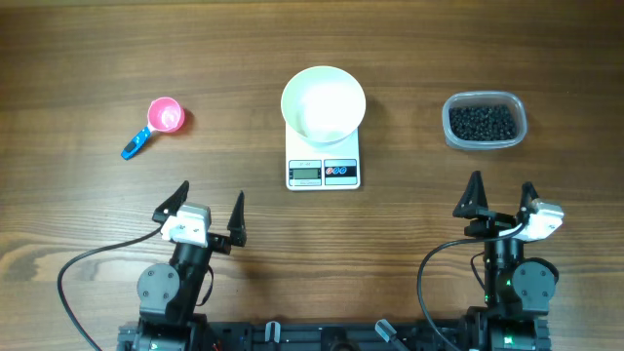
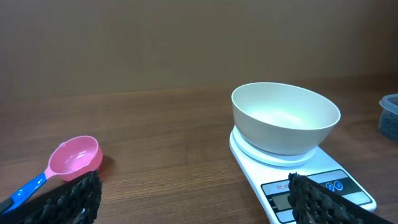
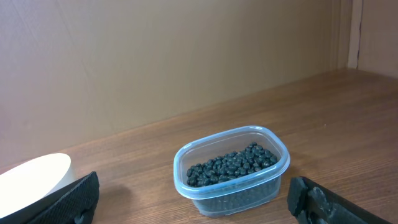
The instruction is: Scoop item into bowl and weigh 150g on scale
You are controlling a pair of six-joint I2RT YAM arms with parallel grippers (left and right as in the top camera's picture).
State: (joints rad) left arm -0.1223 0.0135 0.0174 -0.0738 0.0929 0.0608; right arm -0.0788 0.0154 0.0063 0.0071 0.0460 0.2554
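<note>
Scoop [image 1: 156, 123] (pink) lies well left of bowl [image 1: 324, 102]; left pincer [image 1: 212, 192] and right pincer [image 1: 501, 182] gape empty.

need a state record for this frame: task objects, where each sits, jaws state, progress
bowl: white, empty, sitting on the scale
scale: centre of view, display edge toward the robot, reading not legible
beans: black, all inside the clear tub, right of the scale
scoop: pink with a blue handle, empty, lying left of the scale
left jaws: open, holding nothing, on the scoop's side
right jaws: open, holding nothing, just short of the tub
progress: nothing scooped yet
</note>
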